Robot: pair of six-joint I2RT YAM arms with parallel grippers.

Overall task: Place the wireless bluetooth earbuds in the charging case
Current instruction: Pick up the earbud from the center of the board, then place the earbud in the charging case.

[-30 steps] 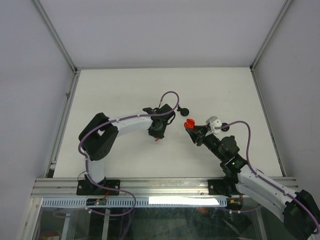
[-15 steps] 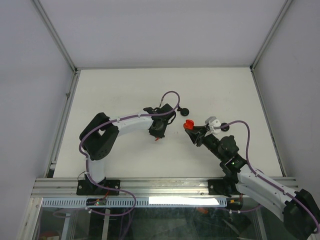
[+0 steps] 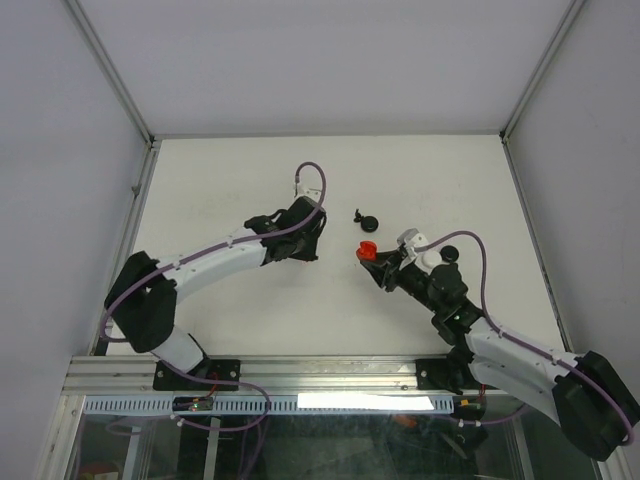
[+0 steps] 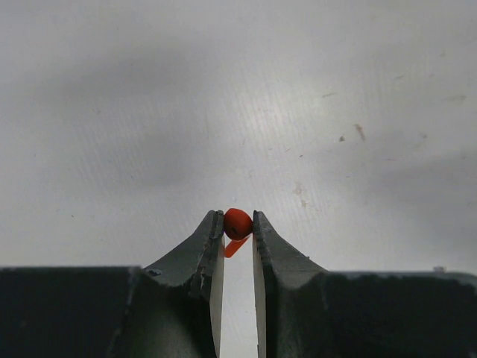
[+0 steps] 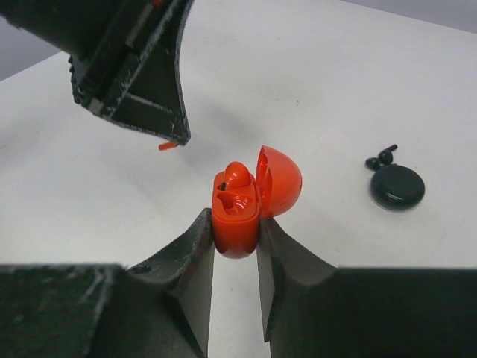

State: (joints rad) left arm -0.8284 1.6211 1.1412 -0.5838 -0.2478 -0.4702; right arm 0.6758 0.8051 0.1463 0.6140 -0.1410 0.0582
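My right gripper [image 5: 236, 233] is shut on the body of a red charging case [image 5: 236, 216], held upright with its lid [image 5: 279, 180] swung open. One red earbud [image 5: 237, 175] sits in the far slot; the near slot is bare. My left gripper [image 4: 238, 227] is shut on a second red earbud [image 4: 238, 223], pinched at the very fingertips above the table. In the right wrist view the left gripper [image 5: 170, 138] hangs up and left of the case, apart from it. From above, the case [image 3: 366, 249] lies right of the left gripper [image 3: 308, 250].
A black round puck case [image 5: 397, 186] lies on the table right of the red case, with small black earbuds [image 5: 378, 158] beside it; from above the puck [image 3: 369, 221] sits just behind the red case. Metal frame rails border the white table [image 3: 220, 180].
The left jaws closed on the red earbud and the left arm lifted it up. The right gripper with the red case shifted slightly left.
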